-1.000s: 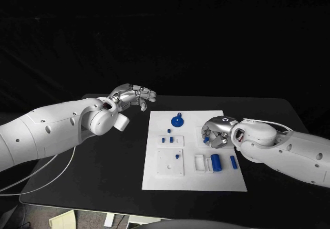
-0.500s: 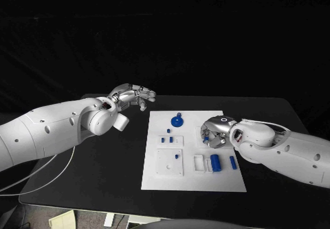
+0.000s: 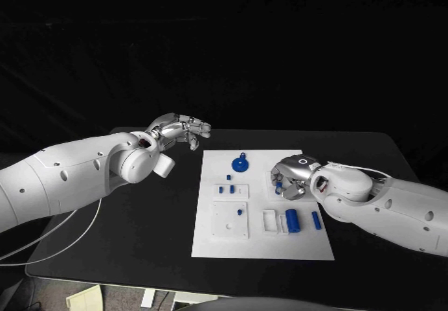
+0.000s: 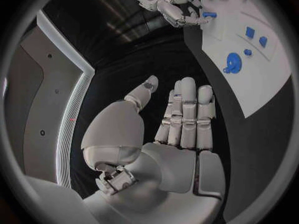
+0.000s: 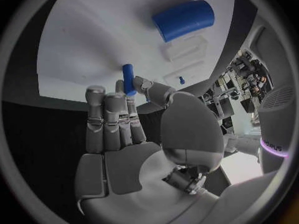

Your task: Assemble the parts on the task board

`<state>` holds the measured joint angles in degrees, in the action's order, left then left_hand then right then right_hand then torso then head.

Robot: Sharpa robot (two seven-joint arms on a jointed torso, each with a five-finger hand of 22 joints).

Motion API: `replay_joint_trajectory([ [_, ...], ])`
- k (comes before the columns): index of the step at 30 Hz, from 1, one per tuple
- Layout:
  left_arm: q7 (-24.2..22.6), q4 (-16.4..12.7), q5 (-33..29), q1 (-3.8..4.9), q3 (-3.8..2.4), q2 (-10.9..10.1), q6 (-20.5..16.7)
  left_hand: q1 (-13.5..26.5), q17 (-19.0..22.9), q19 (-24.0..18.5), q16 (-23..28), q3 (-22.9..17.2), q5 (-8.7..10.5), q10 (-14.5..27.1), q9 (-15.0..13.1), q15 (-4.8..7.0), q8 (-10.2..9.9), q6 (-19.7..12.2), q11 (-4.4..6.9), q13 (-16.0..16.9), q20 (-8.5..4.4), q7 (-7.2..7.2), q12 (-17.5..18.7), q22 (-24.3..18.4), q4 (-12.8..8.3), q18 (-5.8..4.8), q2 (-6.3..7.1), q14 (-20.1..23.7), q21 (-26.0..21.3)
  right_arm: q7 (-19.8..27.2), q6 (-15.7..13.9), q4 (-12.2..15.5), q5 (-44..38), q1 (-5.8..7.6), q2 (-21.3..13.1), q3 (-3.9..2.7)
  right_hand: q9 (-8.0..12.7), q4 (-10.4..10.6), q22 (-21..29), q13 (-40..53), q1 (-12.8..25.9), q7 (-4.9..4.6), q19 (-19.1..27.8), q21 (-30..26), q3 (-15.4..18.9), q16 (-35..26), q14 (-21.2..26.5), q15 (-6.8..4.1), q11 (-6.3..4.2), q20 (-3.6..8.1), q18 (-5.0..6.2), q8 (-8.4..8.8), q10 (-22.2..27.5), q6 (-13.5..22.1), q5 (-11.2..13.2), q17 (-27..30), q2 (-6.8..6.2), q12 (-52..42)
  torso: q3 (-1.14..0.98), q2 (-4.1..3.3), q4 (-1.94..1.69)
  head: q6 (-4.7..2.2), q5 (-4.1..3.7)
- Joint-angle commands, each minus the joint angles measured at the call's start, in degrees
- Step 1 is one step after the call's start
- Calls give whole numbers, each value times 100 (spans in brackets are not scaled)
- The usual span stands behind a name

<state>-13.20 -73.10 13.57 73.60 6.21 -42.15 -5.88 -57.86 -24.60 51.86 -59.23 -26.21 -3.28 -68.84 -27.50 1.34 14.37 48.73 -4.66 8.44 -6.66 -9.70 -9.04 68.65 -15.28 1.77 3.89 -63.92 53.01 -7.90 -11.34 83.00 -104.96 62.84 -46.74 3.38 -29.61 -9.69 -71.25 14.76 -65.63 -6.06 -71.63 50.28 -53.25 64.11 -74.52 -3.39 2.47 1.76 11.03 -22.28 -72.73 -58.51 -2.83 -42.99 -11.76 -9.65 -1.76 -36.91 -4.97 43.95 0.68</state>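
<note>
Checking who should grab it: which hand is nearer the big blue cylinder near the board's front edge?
Right. The right hand is over the task board, just behind the big blue cylinder. The left hand hovers off the board, beyond its far left corner.

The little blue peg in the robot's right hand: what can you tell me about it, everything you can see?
The blue peg is a small, smooth cylinder, plastic by the look of it, plain and unmarked. The right hand pinches it between thumb and fingertips, its free end pointing toward the white task board below. It hangs just above the board near its right side; whether it touches the board cannot be told. In the head view it shows as a blue sliver among the fingers.
</note>
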Motion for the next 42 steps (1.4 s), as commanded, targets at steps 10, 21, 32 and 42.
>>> replay_joint_trajectory([
  [10,-48,25,16,2,-4,20,82,46,-12,3,33,8,3,4,8,7,16,6,-29,10,-32,-27,4,9,40,463,-31,-4,-21,65,-358,695,-31,13,-172,-270,-65,56,-19,213,-98,25,-15,47,52,44,38,-117,-63,47,397,-56,-290,-61,5,-22,7,-36,1,0,1,8,19],
  [21,-53,7,16,2,-4,24,85,47,-14,3,36,7,3,5,9,6,18,5,-29,10,-32,-28,4,10,43,462,-34,-4,-22,305,-423,1006,203,41,184,-320,-80,63,-22,227,-106,27,-20,51,64,48,37,-120,-65,52,397,-58,-288,-60,5,-27,13,-35,6,-1,1,43,105],
  [32,-61,-7,16,2,-4,72,92,46,-17,4,37,6,3,6,9,6,20,4,-29,11,-31,-28,3,11,44,462,-38,-5,-24,439,-401,1061,228,-277,560,-98,-106,49,-24,252,-112,22,-18,51,110,46,44,-117,-63,60,397,-53,-272,-39,5,-33,54,-25,12,0,-14,74,179],
  [42,-50,-31,16,3,-5,95,99,45,-18,4,38,6,3,6,10,6,21,3,-29,11,-32,-28,3,11,45,462,-39,-5,-25,441,-458,870,36,-688,811,-75,-118,35,-25,263,-118,21,-15,50,125,45,47,-117,-62,63,397,-52,-267,-33,5,-36,69,-22,1,-1,3,113,309],
])
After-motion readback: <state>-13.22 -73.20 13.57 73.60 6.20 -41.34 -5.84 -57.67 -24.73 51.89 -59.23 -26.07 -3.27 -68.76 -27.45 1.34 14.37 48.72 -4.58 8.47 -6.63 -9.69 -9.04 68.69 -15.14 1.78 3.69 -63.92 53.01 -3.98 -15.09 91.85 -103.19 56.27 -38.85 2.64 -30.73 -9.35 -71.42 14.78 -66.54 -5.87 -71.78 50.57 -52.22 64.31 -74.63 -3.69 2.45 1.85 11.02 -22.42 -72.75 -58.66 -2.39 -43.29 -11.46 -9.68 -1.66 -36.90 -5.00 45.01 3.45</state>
